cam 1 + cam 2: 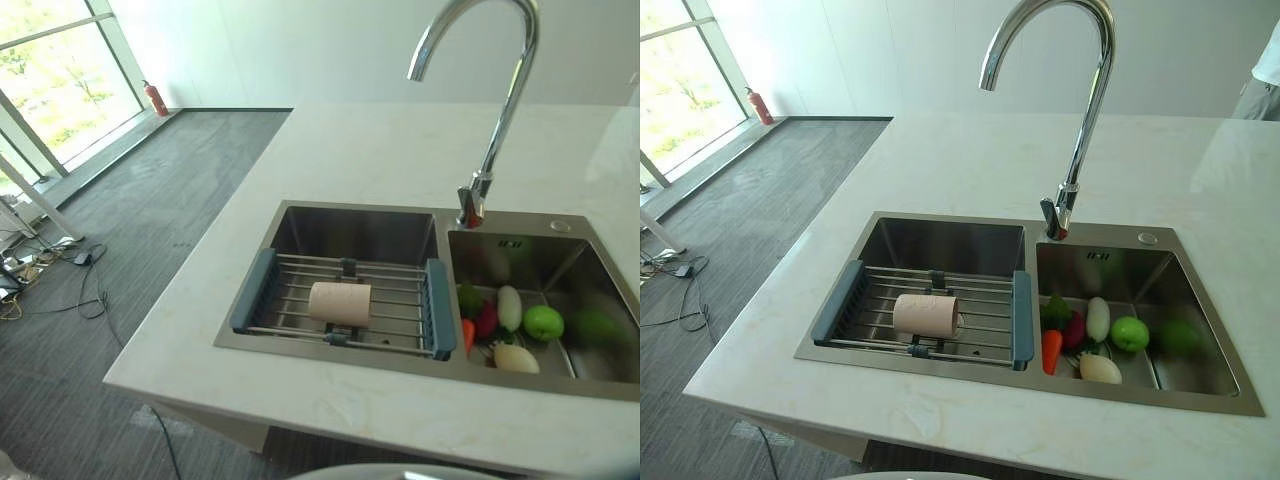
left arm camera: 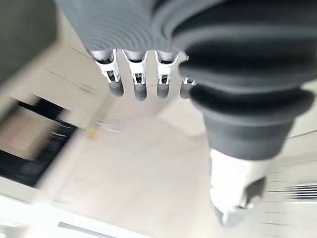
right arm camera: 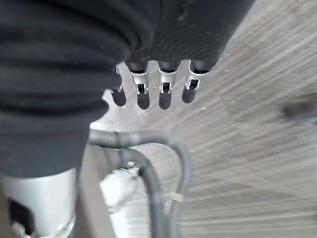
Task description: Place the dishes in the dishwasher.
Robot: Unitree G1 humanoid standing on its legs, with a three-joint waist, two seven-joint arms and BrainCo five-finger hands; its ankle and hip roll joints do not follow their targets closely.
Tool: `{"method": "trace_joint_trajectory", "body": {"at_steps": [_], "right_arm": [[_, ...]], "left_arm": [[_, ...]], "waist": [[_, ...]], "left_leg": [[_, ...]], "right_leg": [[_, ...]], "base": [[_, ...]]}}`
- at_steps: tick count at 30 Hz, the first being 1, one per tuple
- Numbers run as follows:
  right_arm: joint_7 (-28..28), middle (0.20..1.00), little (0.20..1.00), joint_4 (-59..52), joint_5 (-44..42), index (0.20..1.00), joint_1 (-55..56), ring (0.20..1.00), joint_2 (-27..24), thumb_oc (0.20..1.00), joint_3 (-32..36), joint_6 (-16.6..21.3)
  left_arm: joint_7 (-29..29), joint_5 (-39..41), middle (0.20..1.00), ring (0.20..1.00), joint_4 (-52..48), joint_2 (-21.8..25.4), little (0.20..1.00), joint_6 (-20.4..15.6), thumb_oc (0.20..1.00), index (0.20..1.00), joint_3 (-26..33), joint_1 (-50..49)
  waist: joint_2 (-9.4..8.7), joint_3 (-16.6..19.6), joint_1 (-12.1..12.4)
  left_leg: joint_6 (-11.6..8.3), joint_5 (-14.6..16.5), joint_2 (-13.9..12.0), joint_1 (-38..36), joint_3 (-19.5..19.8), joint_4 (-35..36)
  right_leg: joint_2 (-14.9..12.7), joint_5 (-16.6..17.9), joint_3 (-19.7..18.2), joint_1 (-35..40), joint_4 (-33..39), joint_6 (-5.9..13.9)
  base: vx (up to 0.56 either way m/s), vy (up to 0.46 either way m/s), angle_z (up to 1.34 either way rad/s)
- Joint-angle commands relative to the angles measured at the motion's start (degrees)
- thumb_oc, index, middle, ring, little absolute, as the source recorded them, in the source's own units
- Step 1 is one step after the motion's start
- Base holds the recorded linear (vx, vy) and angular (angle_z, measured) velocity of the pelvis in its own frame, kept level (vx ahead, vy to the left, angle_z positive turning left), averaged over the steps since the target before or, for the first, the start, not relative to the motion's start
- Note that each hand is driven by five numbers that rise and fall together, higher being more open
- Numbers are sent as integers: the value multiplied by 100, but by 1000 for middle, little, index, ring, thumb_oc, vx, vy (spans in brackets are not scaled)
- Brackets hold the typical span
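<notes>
A pale pink cup lies on its side on a wire drying rack with blue-grey ends. The rack sits across the left bowl of a shiny steel double sink set into a white stone counter. This cup is the 1 dish to be seen. It is in the middle of the rack, and nothing is touching it.

The right bowl of the sink holds food, not dishes: a round green apple, an orange carrot, a long white vegetable, a dark red vegetable and a pale onion. A tall curved silver tap stands between the 2 bowls at the back.

The left robot hand is swinging fast sideways with its fingers straight and loose and holds nothing. The right robot hand also has its fingers straight and empty, with grey floor under it. Both look well away from the cup.

A part of a person in a white top stands at the far corner of the counter.

The job looks like it has not begun. The cup has to be picked up and carried to the dishwasher. I cannot see a dishwasher.
</notes>
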State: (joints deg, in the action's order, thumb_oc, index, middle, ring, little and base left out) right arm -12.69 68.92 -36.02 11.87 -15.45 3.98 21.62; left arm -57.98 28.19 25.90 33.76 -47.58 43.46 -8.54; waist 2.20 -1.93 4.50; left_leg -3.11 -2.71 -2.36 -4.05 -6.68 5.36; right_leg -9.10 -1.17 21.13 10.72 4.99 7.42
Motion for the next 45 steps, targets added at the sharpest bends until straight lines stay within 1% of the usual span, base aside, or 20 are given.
{"method": "trace_joint_trajectory", "body": {"at_steps": [1,2,3,6,8,10,12,13,16,18,19,21,24,26,31,33,40,41,43,45], "right_arm": [[139,1000,1000,-155,-122,1000,-393,1000,126,1000,-71,78],[145,1000,1000,-196,-113,1000,-360,1000,153,1000,-90,81],[173,1000,1000,-285,-83,1000,-323,1000,188,1000,-139,61],[162,1000,1000,-370,22,1000,-274,1000,226,1000,-168,19],[142,1000,1000,-367,60,1000,-253,1000,268,1000,-168,34],[143,1000,1000,-385,123,1000,-240,1000,291,1000,-168,25],[162,1000,1000,-410,130,1000,-231,1000,299,1000,-162,3],[150,1000,1000,-397,117,1000,-226,1000,288,1000,-157,-2],[105,1000,1000,-370,107,1000,-241,1000,251,1000,-137,-34],[93,1000,1000,-385,104,1000,-262,1000,221,1000,-107,-78],[100,1000,1000,-402,108,1000,-266,1000,217,1000,-105,-95],[98,1000,1000,-416,104,1000,-282,1000,186,1000,-105,-136],[83,1000,1000,-403,126,1000,-319,1000,128,1000,-96,-199],[64,1000,1000,-415,138,1000,-337,1000,70,1000,-80,-252],[29,1000,1000,-407,128,1000,-384,1000,-50,1000,-76,-310],[52,1000,1000,-443,140,1000,-395,1000,-80,1000,-81,-358],[15,1000,1000,-388,119,1000,-433,1000,-173,1000,-68,-380],[5,1000,1000,-388,109,1000,-428,1000,-182,1000,-66,-379],[-12,1000,1000,-383,101,1000,-428,1000,-207,1000,-54,-386],[2,1000,1000,-403,111,1000,-436,1000,-214,1000,-23,-429]], "left_arm": [[-263,-1911,1000,1000,-527,414,1000,-34,1000,1000,-488,210],[-80,-2118,1000,1000,-816,376,1000,-26,1000,1000,-632,234],[356,-2253,1000,1000,-1304,314,1000,92,1000,1000,-982,288],[1285,-2457,1000,1000,-1954,284,1000,386,1000,1000,-1645,524],[2222,-2811,1000,1000,-2439,313,1000,813,1000,1000,-2367,891],[2614,-3129,1000,1000,-2740,392,1000,1120,1000,1000,-2773,1146],[2899,-3219,1000,1000,-2878,448,1000,1276,1000,1000,-3008,1315],[3222,-3151,1000,1000,-2942,497,1000,1373,1000,1000,-3215,1485],[4048,-2997,1000,1000,-2960,626,1000,1843,1000,1000,-3646,1810],[4907,-2884,1000,1000,-2871,732,1000,2366,1000,1000,-4040,2045],[5122,-2866,1000,1000,-2815,769,1000,2505,1000,1000,-4182,2123],[5717,-2743,1000,1000,-2634,855,1000,2986,1000,1000,-4520,2347],[6322,-2627,1000,1000,-2246,979,1000,3359,1000,1000,-4894,2633],[6738,-2578,1000,1000,-1932,1160,1000,3486,1000,1000,-5161,2875],[7501,-2322,1000,1000,-1203,1397,1000,3995,1000,1000,-5632,3318],[7663,-2194,1000,1000,-929,1462,1000,4141,1000,1000,-5726,3412],[8016,-2202,1000,1000,-286,1376,1000,4246,1000,1000,-5940,3515],[8033,-2376,1000,1000,-236,1338,1000,4229,1000,1000,-5957,3511],[8047,-2814,1000,1000,-168,1386,1000,4018,1000,1000,-6109,3530],[8273,-2759,1000,1000,-222,1409,1000,4120,1000,1000,-6190,3571]], "waist": [[22,-184,14],[12,-180,6],[1,-186,-33],[-14,-199,-117],[-27,-210,-229],[-44,-210,-322],[-52,-218,-363],[-59,-222,-416],[-63,-230,-523],[-48,-245,-597],[-41,-252,-622],[-18,-258,-693],[18,-256,-779],[49,-257,-847],[128,-260,-982],[151,-266,-1022],[194,-280,-1101],[197,-282,-1110],[207,-293,-1138],[209,-301,-1146]], "left_leg": [[-265,435,-291,-153,29,-41],[-262,440,-286,-154,27,-39],[-262,451,-286,-168,1,-36],[-246,474,-295,-212,-81,-36],[-212,504,-295,-273,-157,-36],[-190,519,-292,-302,-210,-36],[-175,537,-291,-330,-249,-36],[-157,553,-286,-356,-283,-36],[-139,580,-288,-415,-400,-36],[-126,595,-288,-457,-489,-36],[-119,595,-287,-464,-513,-36],[-100,607,-283,-482,-561,-36],[-84,616,-273,-507,-616,-41],[-77,625,-263,-518,-650,-50],[-70,637,-252,-532,-744,-63],[-67,642,-243,-540,-768,-66],[-45,658,-217,-533,-817,-90],[-41,664,-215,-534,-828,-93],[-41,665,-210,-526,-843,-100],[-30,674,-200,-520,-841,-101]], "right_leg": [[-309,-7,191,-301,-124,245],[-304,-4,178,-302,-119,246],[-304,2,166,-308,-123,251],[-292,10,121,-315,-139,266],[-258,12,9,-336,-177,284],[-247,43,-54,-350,-174,314],[-244,59,-95,-360,-175,335],[-239,80,-146,-370,-172,356],[-250,137,-206,-385,-155,409],[-265,181,-251,-407,-155,459],[-270,194,-271,-418,-158,475],[-280,212,-331,-455,-172,504],[-289,226,-399,-481,-184,532],[-300,243,-448,-507,-193,556],[-326,277,-534,-565,-208,602],[-328,282,-554,-574,-211,610],[-336,299,-626,-633,-228,615],[-339,307,-630,-642,-227,620],[-343,308,-644,-654,-231,626],[-345,321,-652,-670,-222,629]], "base": [[0,0,0],[0,0,0],[0,0,0],[-17,-11,-5],[-2,-7,-4],[0,-14,-9],[3,-13,-19],[11,-14,-15],[19,-11,-17],[22,-2,-27],[13,1,-10],[15,5,-22],[25,14,-11],[27,12,-6],[11,7,-10],[0,0,0],[2,10,-6],[-2,5,-12],[-6,5,-6],[-4,-1,-2]]}}
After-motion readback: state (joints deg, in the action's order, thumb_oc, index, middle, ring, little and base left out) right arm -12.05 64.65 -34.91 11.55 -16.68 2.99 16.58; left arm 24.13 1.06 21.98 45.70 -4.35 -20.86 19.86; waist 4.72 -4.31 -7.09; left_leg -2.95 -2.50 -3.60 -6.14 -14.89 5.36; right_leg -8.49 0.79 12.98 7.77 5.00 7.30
